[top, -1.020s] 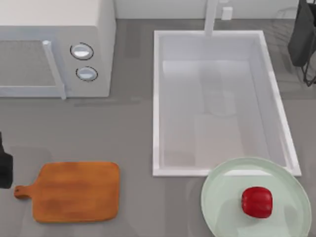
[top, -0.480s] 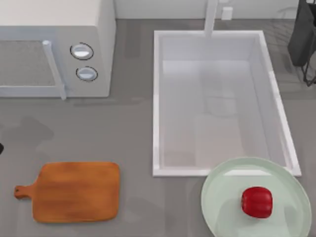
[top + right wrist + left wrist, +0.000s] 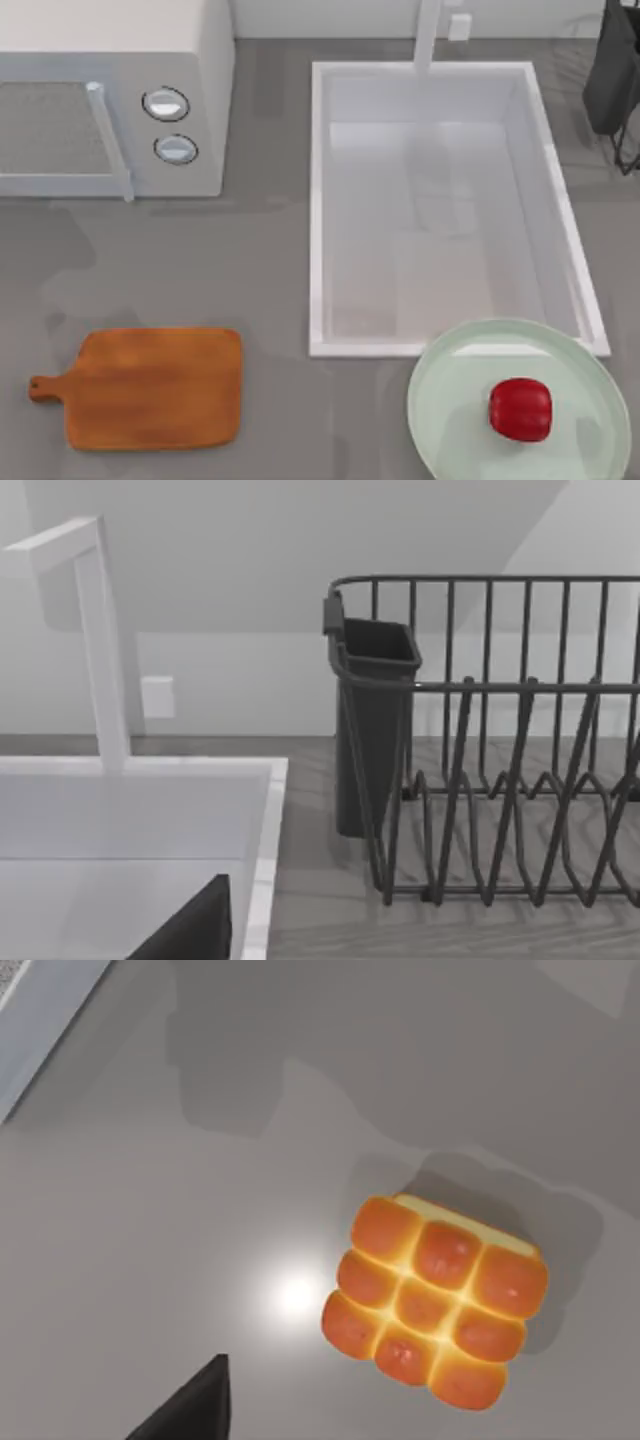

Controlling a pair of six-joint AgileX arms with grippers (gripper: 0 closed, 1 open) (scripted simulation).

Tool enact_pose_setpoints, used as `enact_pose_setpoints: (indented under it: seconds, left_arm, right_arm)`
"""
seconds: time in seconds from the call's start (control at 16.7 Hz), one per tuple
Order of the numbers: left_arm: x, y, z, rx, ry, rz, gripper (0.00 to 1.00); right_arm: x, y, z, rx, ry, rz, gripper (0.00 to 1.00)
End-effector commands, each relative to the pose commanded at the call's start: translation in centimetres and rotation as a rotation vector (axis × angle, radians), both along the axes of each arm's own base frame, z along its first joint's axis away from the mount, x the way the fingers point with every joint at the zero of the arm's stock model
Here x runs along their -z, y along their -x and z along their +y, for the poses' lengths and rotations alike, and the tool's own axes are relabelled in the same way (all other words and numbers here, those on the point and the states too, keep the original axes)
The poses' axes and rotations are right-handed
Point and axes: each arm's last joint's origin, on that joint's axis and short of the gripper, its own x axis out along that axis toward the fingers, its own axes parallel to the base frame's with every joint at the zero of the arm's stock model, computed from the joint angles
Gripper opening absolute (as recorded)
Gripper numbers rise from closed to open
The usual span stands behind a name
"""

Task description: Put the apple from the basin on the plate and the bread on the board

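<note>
The red apple (image 3: pixel 520 408) lies on the mint-green plate (image 3: pixel 445 420) at the front right, just in front of the white basin (image 3: pixel 318 210). Nothing lies on the orange-brown board (image 3: pixel 150 388) at the front left. In the left wrist view the golden-brown bread (image 3: pixel 435 1300) sits on the grey counter, grid-scored top up. A dark part of my left gripper (image 3: pixel 190 1415) hangs above the counter, apart from the bread. A dark part of my right gripper (image 3: pixel 190 930) shows over the basin's rim (image 3: pixel 262 860), near the faucet (image 3: pixel 100 640).
A white microwave (image 3: pixel 110 100) with two knobs stands at the back left. A black dish rack (image 3: pixel 615 80) with a dark cup (image 3: pixel 372 720) stands at the back right beside the basin. The faucet (image 3: pixel 428 35) rises at the basin's far rim.
The dark left arm at the top view's left edge has slid out of that view. Its shadow on the counter has moved toward the back. Apple, plate and board have stayed put.
</note>
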Motion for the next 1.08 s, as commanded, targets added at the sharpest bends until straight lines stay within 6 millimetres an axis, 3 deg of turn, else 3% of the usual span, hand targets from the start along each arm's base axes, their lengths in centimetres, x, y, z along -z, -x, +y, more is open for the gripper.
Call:
enact_pose_setpoints:
  seconds: [0.3,0.48,0.72,1.08]
  left_arm:
    - [3.3,-5.0,2.6,0.191,-0.014,0.294,1.0]
    - [4.6,-6.7,3.8,0.272,-0.002,0.396,1.0]
    - [4.9,-7.5,4.7,0.289,0.001,0.416,1.0]
    - [5.2,-7.3,4.5,0.292,0.0,0.418,1.0]
  right_arm:
    - [0.0,0.0,0.0,0.0,0.0,0.0,1.0]
    - [0.0,0.0,0.0,0.0,0.0,0.0,1.0]
    - [0.0,0.0,0.0,0.0,0.0,0.0,1.0]
    - [0.0,0.0,0.0,0.0,0.0,0.0,1.0]
